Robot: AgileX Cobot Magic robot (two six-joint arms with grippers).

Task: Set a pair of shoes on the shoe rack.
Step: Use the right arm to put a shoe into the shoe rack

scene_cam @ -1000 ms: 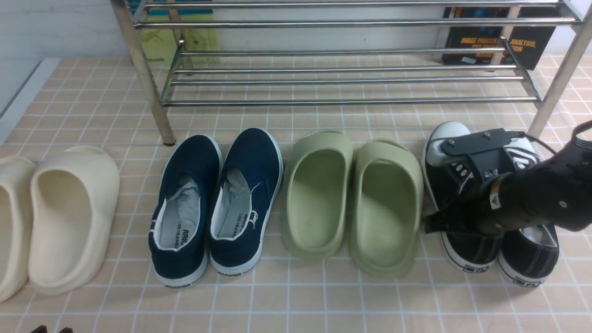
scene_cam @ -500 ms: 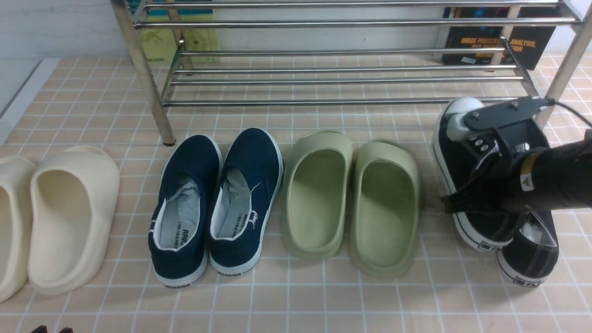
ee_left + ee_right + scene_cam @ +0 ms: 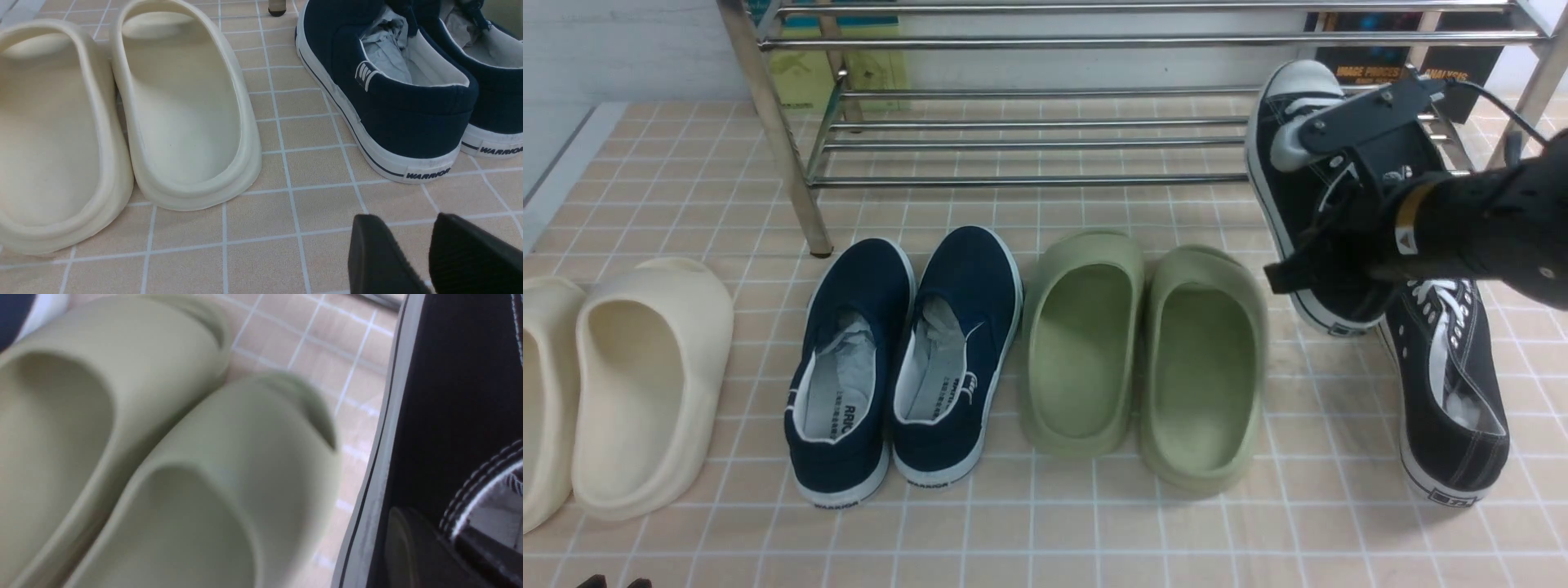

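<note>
My right gripper (image 3: pixel 1331 261) is shut on the side wall of one black lace-up sneaker (image 3: pixel 1282 180) and holds it off the floor, tilted, with its white toe cap over the lowest bars of the chrome shoe rack (image 3: pixel 1029 180). In the right wrist view the gripper (image 3: pixel 445 543) clamps the sneaker's wall (image 3: pixel 445 416). The other black sneaker (image 3: pixel 1454 392) lies on the tiled floor at the right, below the arm. My left gripper (image 3: pixel 406 232) is open and empty, low over the floor near the front.
On the floor in front of the rack stand cream slippers (image 3: pixel 637 384), navy slip-on shoes (image 3: pixel 907 359) and green foam slippers (image 3: pixel 1143 359). Books (image 3: pixel 1396 73) lean behind the rack. The rack's right leg (image 3: pixel 1535 98) is close to my right arm.
My right gripper has lifted the sneaker from beside its mate and carried it up and forward to the rack. The other sneaker now shows all but its toe. The left arm has not moved.
</note>
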